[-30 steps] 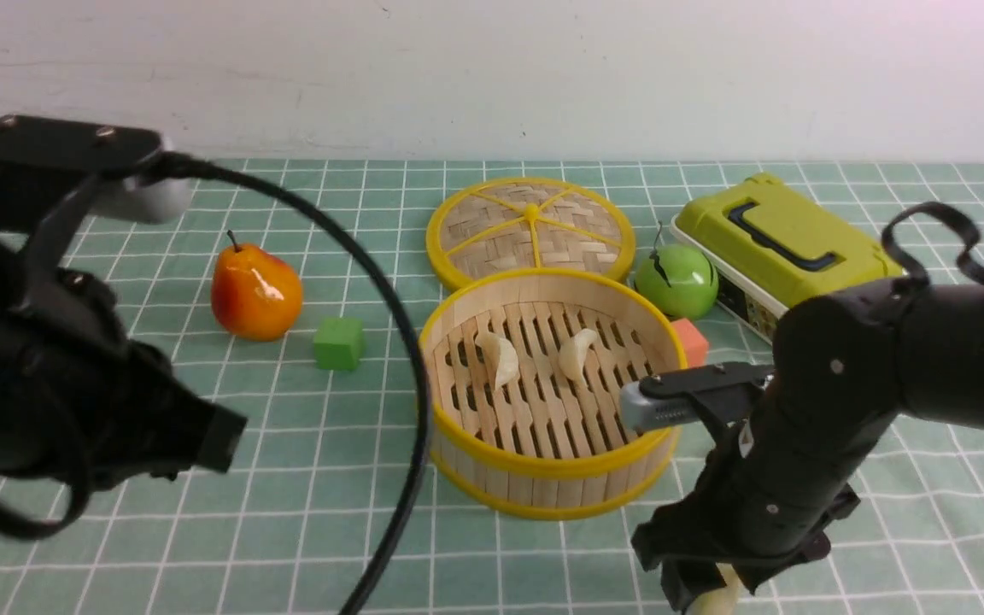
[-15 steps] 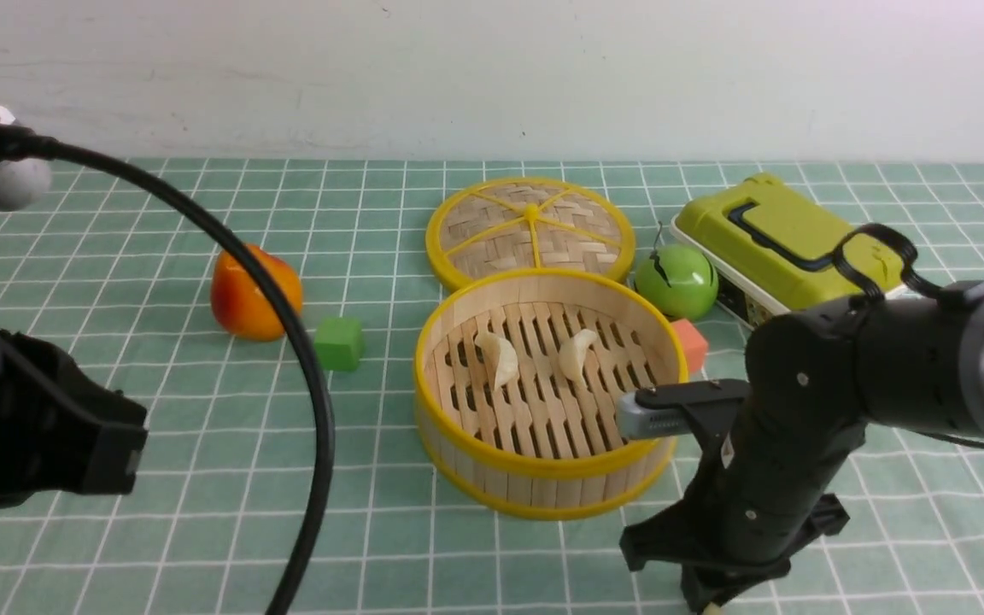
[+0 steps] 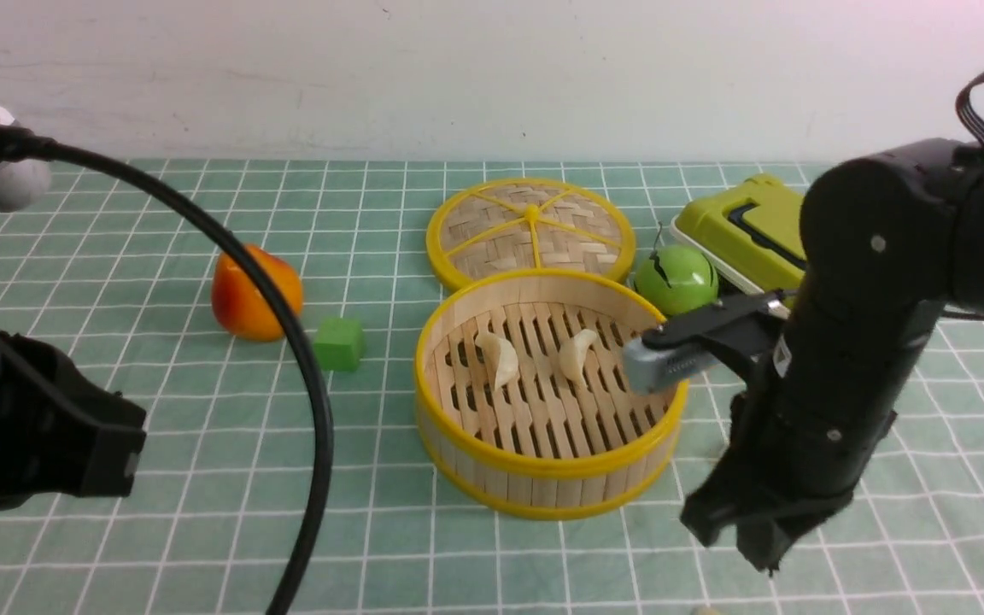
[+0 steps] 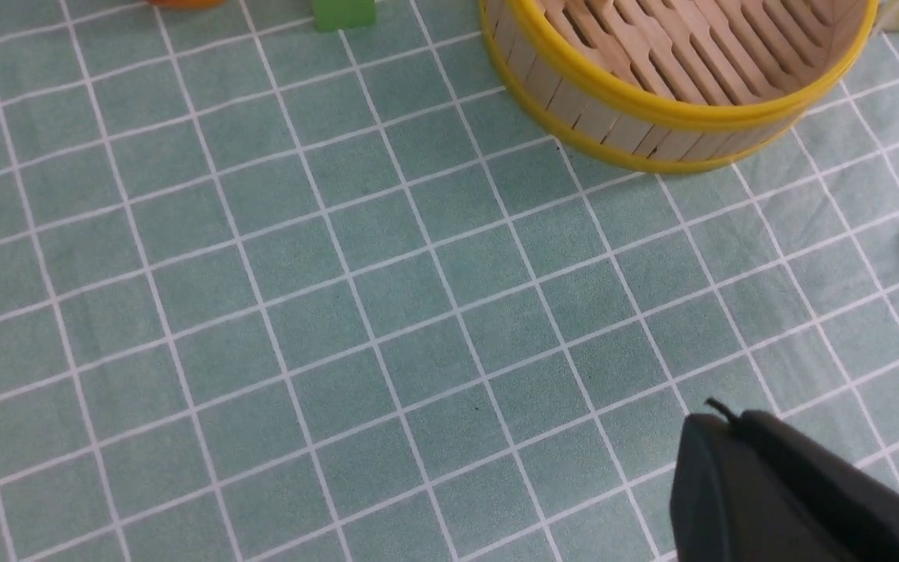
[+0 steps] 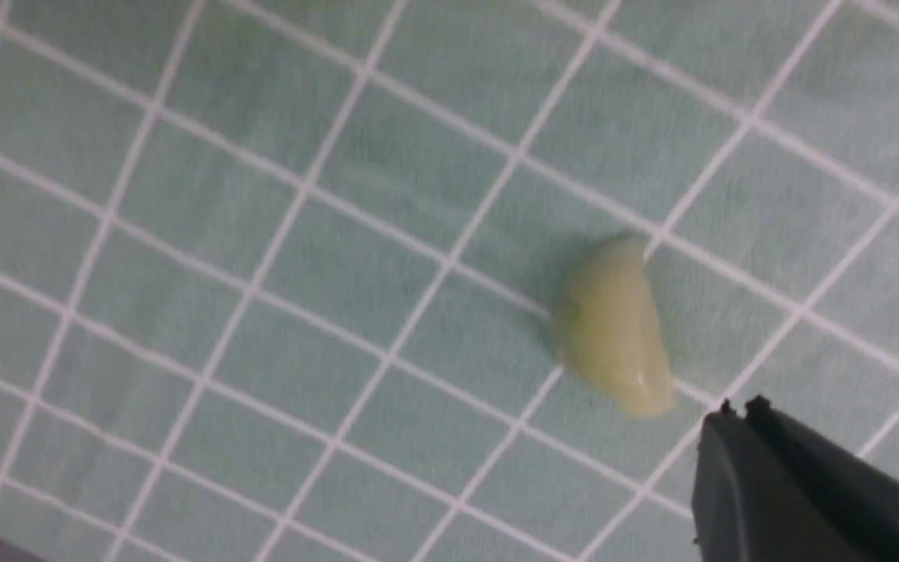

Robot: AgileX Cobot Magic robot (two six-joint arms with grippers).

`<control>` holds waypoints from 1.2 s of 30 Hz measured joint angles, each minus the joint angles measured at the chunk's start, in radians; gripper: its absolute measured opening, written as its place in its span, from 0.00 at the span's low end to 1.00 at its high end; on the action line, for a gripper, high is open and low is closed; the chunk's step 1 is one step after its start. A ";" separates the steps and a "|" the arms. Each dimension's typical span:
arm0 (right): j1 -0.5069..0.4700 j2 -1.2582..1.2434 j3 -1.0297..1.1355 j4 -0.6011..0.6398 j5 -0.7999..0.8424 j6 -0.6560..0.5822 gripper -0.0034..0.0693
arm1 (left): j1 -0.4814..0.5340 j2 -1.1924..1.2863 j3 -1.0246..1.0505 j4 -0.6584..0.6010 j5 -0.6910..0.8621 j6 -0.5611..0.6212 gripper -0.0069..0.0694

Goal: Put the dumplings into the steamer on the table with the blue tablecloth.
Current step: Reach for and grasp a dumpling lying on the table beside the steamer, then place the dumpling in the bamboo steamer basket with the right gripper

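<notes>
Bamboo steamer point(image 3: 543, 474) is sitting at centre w/ 2 dumplings point(image 3: 499, 359) inside. A 3rd dumpling point(image 5: 613, 336) is lying on the cloth point(image 5: 262, 234) near-right, below the hovering R gripper point(image 3: 748, 534); it's closed. L gripper point(image 3: 112, 448), near left: closed too.

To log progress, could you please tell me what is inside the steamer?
A left dumpling and a right dumpling lie apart on the slatted floor of the steamer. Its near wall hides the floor just behind it; the right arm covers the right edge.
</notes>
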 joint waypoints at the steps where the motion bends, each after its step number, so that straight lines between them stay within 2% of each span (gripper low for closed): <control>1: 0.000 -0.015 0.033 0.001 -0.016 -0.002 0.04 | 0.000 0.000 0.000 0.000 0.000 0.000 0.07; 6: 0.000 -0.109 0.226 -0.002 -0.196 -0.028 0.06 | 0.000 0.000 0.000 0.000 0.006 0.000 0.07; 7: 0.000 -0.120 0.261 -0.002 -0.264 -0.057 0.09 | 0.000 0.000 0.000 0.000 0.004 0.000 0.07; 10: 0.000 -0.120 0.281 0.014 -0.326 -0.130 0.23 | 0.000 0.000 0.000 0.000 -0.004 0.000 0.07; 13: 0.000 -0.089 0.281 0.066 -0.381 -0.233 0.53 | 0.000 0.000 0.000 0.003 -0.009 0.000 0.07; 16: 0.000 -0.045 0.281 0.081 -0.407 -0.291 0.77 | 0.000 0.000 0.000 0.003 -0.011 0.000 0.07; 18: 0.000 -0.010 0.281 0.083 -0.420 -0.309 0.85 | 0.000 0.001 0.000 0.003 -0.009 0.000 0.07; 20: 0.000 0.023 0.281 0.083 -0.433 -0.312 0.85 | 0.000 0.001 0.000 0.003 -0.005 0.000 0.07; 24: 0.000 0.071 0.281 0.083 -0.442 -0.313 0.69 | 0.000 0.001 0.000 0.004 0.000 0.000 0.07; 25: 0.000 0.080 0.281 0.080 -0.439 -0.313 0.57 | 0.000 0.001 0.000 0.006 0.003 0.000 0.08; 26: 0.000 0.080 0.281 0.078 -0.439 -0.313 0.57 | 0.000 0.001 0.000 0.006 0.004 0.000 0.08; 27: 0.000 0.081 0.280 0.079 -0.436 -0.313 0.38 | 0.000 0.001 0.000 0.009 0.007 0.000 0.08; 28: 0.000 0.078 0.273 0.079 -0.422 -0.313 0.36 | 0.000 0.001 0.000 0.011 0.007 0.000 0.08; 33: 0.001 0.044 0.170 0.065 -0.296 -0.300 0.38 | 0.000 0.001 0.000 0.020 0.010 0.001 0.08; 36: 0.001 0.025 -0.021 0.065 -0.261 -0.242 0.38 | 0.000 0.001 0.000 0.022 0.010 0.001 0.08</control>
